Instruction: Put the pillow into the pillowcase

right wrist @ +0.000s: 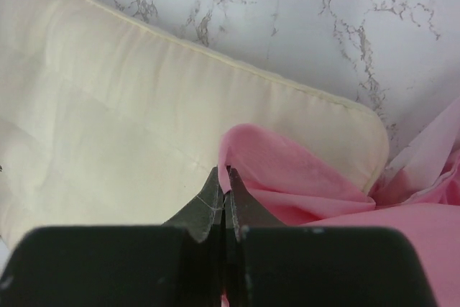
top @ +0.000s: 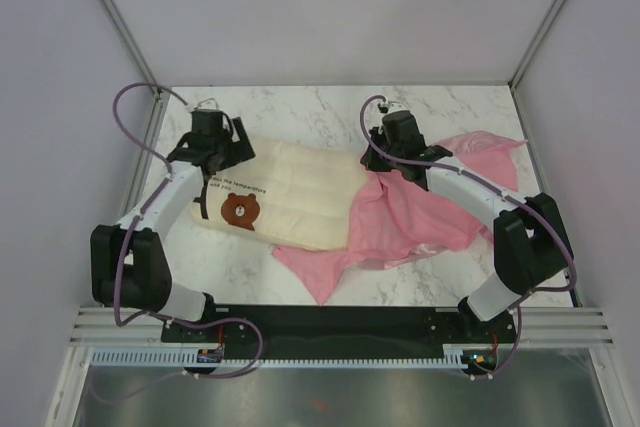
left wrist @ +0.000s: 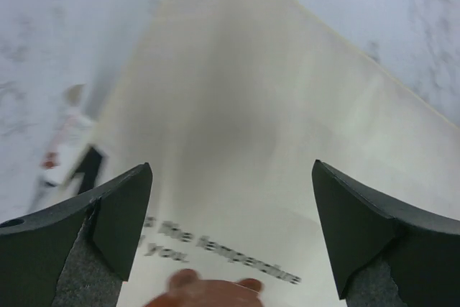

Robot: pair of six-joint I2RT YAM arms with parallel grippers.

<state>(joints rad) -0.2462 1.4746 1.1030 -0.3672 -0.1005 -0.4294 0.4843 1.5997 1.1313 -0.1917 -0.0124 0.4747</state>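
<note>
The cream pillow (top: 300,192) lies across the marble table, its brown bear face (top: 240,210) and dark text at its left end. The pink pillowcase (top: 410,217) covers the pillow's right end and spreads to the right. My left gripper (top: 210,155) is open just above the pillow's left end; in the left wrist view the pillow (left wrist: 244,120) fills the gap between the fingers (left wrist: 118,213). My right gripper (top: 392,152) is shut on an edge of the pillowcase (right wrist: 287,177), held over the pillow's (right wrist: 115,127) far right corner.
The marble table (top: 300,112) is framed by metal posts and white walls. A pillowcase corner (top: 320,282) hangs toward the near edge. A small tag (left wrist: 65,138) sticks out at the pillow's left edge.
</note>
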